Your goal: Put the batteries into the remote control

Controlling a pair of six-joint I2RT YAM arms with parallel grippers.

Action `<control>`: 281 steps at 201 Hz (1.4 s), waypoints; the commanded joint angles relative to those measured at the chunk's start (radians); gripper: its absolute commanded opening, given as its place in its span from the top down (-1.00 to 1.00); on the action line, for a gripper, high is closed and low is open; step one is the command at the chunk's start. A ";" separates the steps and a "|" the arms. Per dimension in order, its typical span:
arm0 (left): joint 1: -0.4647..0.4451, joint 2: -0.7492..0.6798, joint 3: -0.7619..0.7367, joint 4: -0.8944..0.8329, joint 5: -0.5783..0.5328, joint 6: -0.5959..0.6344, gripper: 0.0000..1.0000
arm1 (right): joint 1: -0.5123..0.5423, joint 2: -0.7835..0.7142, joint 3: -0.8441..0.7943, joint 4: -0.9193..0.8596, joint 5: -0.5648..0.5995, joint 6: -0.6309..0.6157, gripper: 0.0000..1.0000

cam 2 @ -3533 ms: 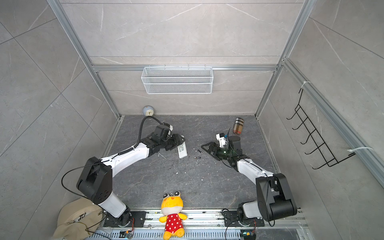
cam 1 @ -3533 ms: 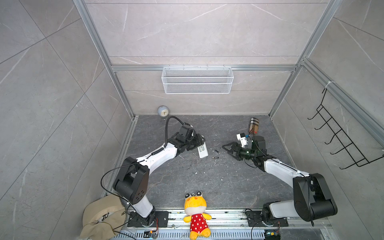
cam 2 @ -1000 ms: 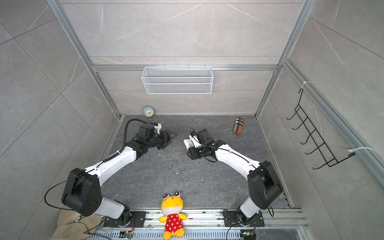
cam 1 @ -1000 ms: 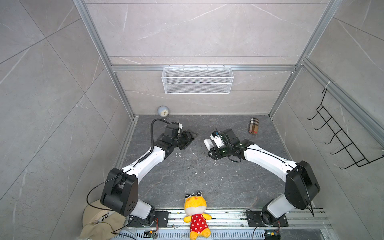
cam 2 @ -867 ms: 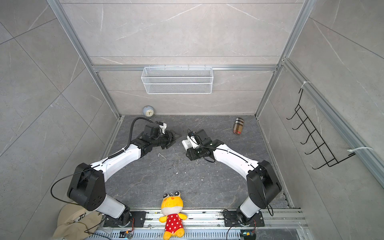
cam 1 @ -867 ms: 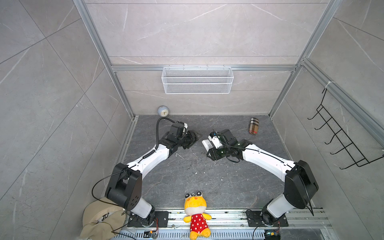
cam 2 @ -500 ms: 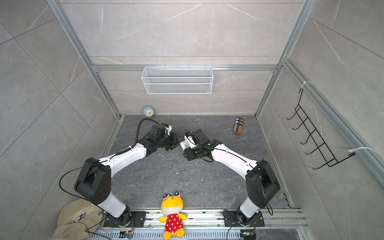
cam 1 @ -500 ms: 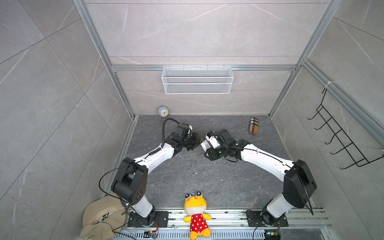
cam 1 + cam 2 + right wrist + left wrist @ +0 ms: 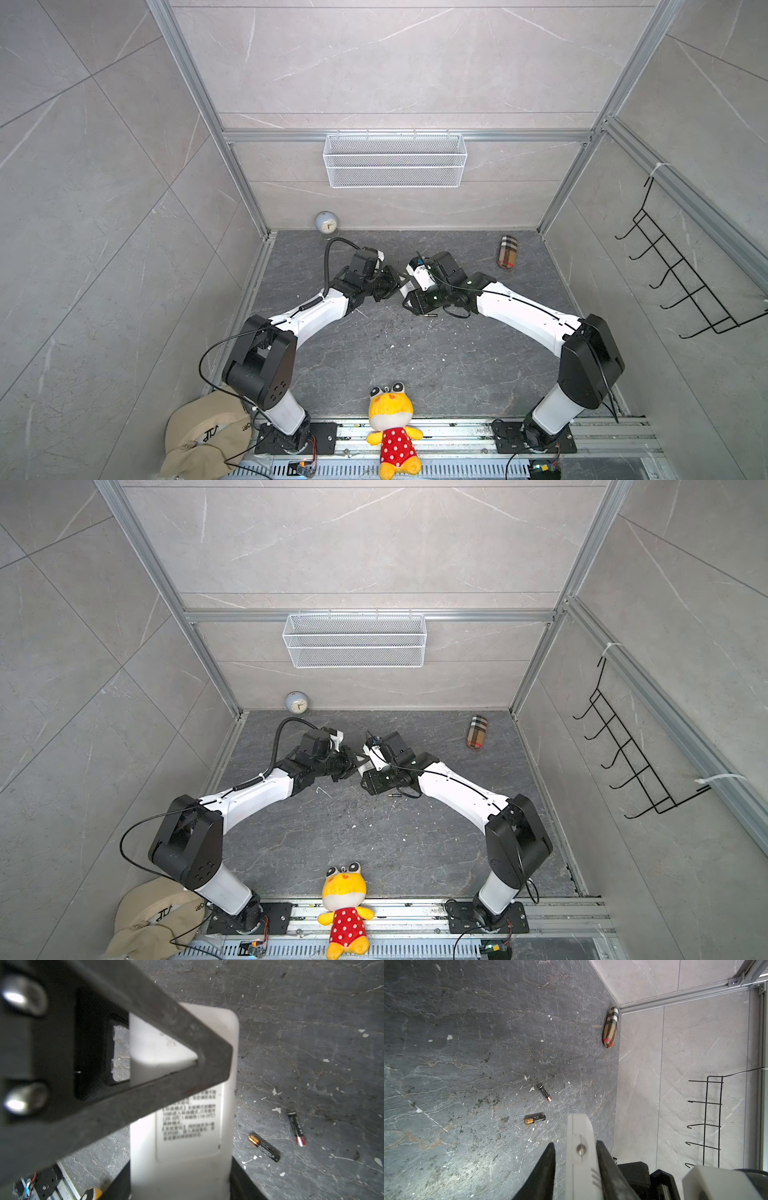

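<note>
1. Locate the remote control. It is held clear of the slate floor, well apart from the plaid pouch, and its printed back faces the right wrist camera.
2. Check the right gripper. Its fingers are clamped on the remote's two long sides.
3. Check the left gripper. Its fingers bracket the remote's thin edge. One rests against the plastic, but a sliver of floor shows beside the other, so you cannot tell whether this grasp is complete.
4. Locate the batteries. The gold-ended battery and the red-ended battery lie loose on the floor between the pouch and the remote, nearer the remote. They lie close together but do not touch.

The step in hand appears to be a handover of the remote from the right gripper to the left. The back cover looks seated and no battery is loaded. The next move calls for the left fingers to close on the remote and the right gripper to let it go. Before the release, confirm that the left grasp has seated, because a one-sided push could twist the remote.
</note>
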State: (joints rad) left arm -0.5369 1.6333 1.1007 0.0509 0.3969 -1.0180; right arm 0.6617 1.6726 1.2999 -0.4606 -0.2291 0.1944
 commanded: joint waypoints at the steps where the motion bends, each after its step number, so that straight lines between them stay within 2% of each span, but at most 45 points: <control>1: -0.005 -0.010 -0.008 0.049 0.021 -0.005 0.47 | 0.004 0.012 0.031 -0.013 -0.012 0.013 -0.02; 16: -0.005 -0.009 -0.011 0.055 0.019 -0.008 0.54 | 0.004 0.012 0.030 -0.017 -0.013 0.014 -0.02; 35: -0.005 -0.015 -0.034 0.088 0.016 -0.026 0.76 | 0.004 0.014 0.032 -0.017 -0.012 0.016 -0.04; 55: -0.004 -0.032 -0.074 0.141 -0.009 -0.057 0.81 | 0.004 0.010 0.032 -0.017 -0.015 0.020 -0.13; 64: -0.002 -0.045 -0.096 0.165 -0.024 -0.070 0.83 | 0.003 0.007 0.030 -0.016 -0.015 0.024 -0.30; 74: 0.000 -0.061 -0.121 0.191 -0.042 -0.083 0.85 | 0.004 0.001 0.025 -0.009 -0.016 0.028 -0.61; 81: 0.004 -0.072 -0.140 0.207 -0.053 -0.094 0.86 | 0.004 -0.006 0.018 0.001 -0.017 0.031 -0.93; 85: 0.007 -0.080 -0.151 0.219 -0.058 -0.099 0.87 | 0.004 -0.011 0.013 0.005 -0.017 0.033 -0.97; 113: 0.024 -0.099 -0.232 0.363 -0.096 -0.149 0.91 | 0.003 -0.048 -0.014 0.011 0.013 0.058 -0.97; 130: 0.026 -0.093 -0.312 0.547 -0.129 -0.222 0.93 | 0.003 -0.097 -0.055 0.045 0.074 0.099 -0.98; 150: 0.038 -0.063 -0.395 0.772 -0.160 -0.304 0.94 | 0.001 -0.180 -0.146 0.166 0.161 0.197 -0.98; 165: 0.043 -0.045 -0.435 0.881 -0.188 -0.337 0.94 | 0.000 -0.229 -0.225 0.268 0.271 0.294 -0.98; 176: 0.044 -0.036 -0.446 0.917 -0.205 -0.340 0.94 | -0.001 -0.256 -0.288 0.378 0.270 0.305 -0.98; 185: 0.044 -0.031 -0.443 0.925 -0.207 -0.330 0.94 | -0.008 -0.260 -0.303 0.392 0.273 0.361 -0.98; 193: 0.043 -0.027 -0.441 0.923 -0.209 -0.320 0.94 | -0.026 -0.249 -0.290 0.359 0.243 0.417 -0.98; 204: 0.044 -0.023 -0.447 0.936 -0.220 -0.315 0.95 | -0.055 -0.222 -0.271 0.331 0.136 0.472 -0.96; 230: 0.042 -0.001 -0.508 1.065 -0.289 -0.343 0.96 | -0.063 -0.177 -0.358 0.561 -0.054 0.600 -0.84; 254: 0.042 0.018 -0.565 1.179 -0.338 -0.361 0.96 | -0.063 -0.114 -0.403 0.734 -0.122 0.733 -0.78; 281: 0.042 0.031 -0.586 1.211 -0.340 -0.365 0.96 | -0.063 -0.044 -0.426 0.892 -0.169 0.832 -0.74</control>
State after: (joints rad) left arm -0.4965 1.6531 0.5213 1.1049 0.1005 -1.3670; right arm 0.5961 1.5776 0.8921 0.2123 -0.3058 0.8734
